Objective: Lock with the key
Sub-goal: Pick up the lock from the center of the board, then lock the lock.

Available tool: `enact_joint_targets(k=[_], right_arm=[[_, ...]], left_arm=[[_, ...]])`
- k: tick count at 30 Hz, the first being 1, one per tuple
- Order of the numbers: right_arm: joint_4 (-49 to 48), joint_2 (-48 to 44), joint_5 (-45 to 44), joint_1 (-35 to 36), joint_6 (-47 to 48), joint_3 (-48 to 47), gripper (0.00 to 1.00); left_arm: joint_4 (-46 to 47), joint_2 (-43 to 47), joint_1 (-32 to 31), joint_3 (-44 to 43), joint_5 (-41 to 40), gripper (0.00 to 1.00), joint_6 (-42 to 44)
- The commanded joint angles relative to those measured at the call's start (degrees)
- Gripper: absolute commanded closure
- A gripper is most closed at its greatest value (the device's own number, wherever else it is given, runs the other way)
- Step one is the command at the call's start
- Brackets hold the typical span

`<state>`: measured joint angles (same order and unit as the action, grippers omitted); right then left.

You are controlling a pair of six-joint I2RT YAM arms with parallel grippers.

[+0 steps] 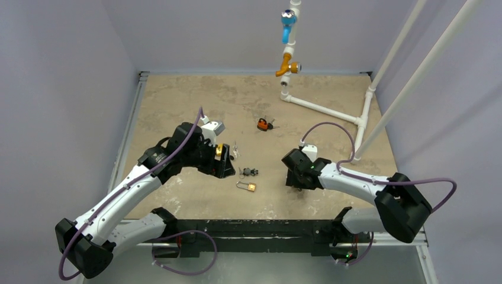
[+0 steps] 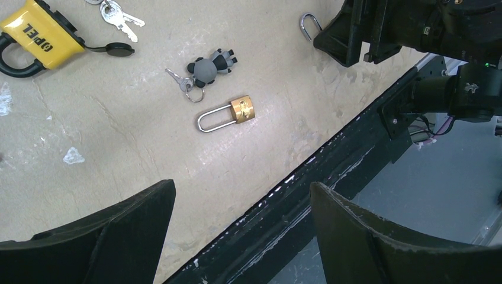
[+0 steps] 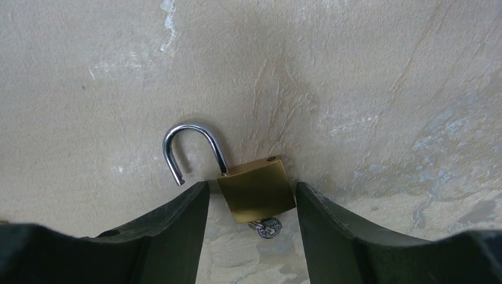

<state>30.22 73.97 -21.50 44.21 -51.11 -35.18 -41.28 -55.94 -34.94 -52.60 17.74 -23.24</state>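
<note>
The small brass padlock (image 3: 256, 190), shackle open, is framed between the spread fingers (image 3: 171, 231) of the right gripper (image 3: 251, 192). Rigid, dense and slick, it is best pinched across its flat body.

The bench (image 1: 177, 100) has a mottled beige, stone-like top, scuffed and flecked with white. A black rail (image 1: 254, 228) runs along its near edge and a metal strip (image 1: 131, 118) along its left edge. Plain pale grey walls (image 1: 59, 89) enclose the other sides. Near the far right corner stands a white pipe frame (image 1: 322, 109) with a blue valve (image 1: 288, 21) above an orange valve (image 1: 286, 66). The light is soft and even.
</note>
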Motion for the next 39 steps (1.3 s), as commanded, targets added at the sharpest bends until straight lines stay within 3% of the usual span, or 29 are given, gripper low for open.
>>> enact_joint_targets(k=[1, 5, 12, 16, 29, 33, 34, 39], right_arm=[[0.5, 1.1, -0.5, 0.2, 1.0, -2.2, 0.47], [0.3, 1.8, -0.1, 0.3, 1.9, -2.4, 0.56], [-0.5, 0.0, 0.4, 0.6, 2.9, -3.0, 0.91], [-1.8, -4.5, 1.2, 1.7, 8.2, -6.0, 0.99], [-7.0, -11.0, 3.1, 15.6, 26.0, -19.5, 1.00], [-7.4, -11.9, 3.4, 19.2, 27.3, -21.5, 1.00], [-7.4, -12.0, 3.1, 20.1, 32.9, -22.0, 1.00], [-8.3, -12.1, 2.8, 23.5, 33.6, -23.8, 1.00]], left_arm=[[1.4, 0.1, 0.0, 0.1, -0.5, 0.16, -0.1], [1.4, 0.1, -0.1, 0.1, -0.8, 0.16, -0.1], [1.1, -0.5, 0.0, 0.0, -1.1, 0.16, 0.2], [1.1, -1.2, 0.0, -0.5, -0.3, 0.16, 1.0], [0.2, -3.2, -0.1, -7.8, 9.4, 0.26, 1.2], [-0.1, -3.0, -0.1, -9.4, 13.9, 0.33, -0.8], [0.2, -3.1, -0.1, -9.2, 15.0, 0.34, -1.8], [0.0, -3.6, 0.0, -10.0, 17.7, 0.42, -4.2]])
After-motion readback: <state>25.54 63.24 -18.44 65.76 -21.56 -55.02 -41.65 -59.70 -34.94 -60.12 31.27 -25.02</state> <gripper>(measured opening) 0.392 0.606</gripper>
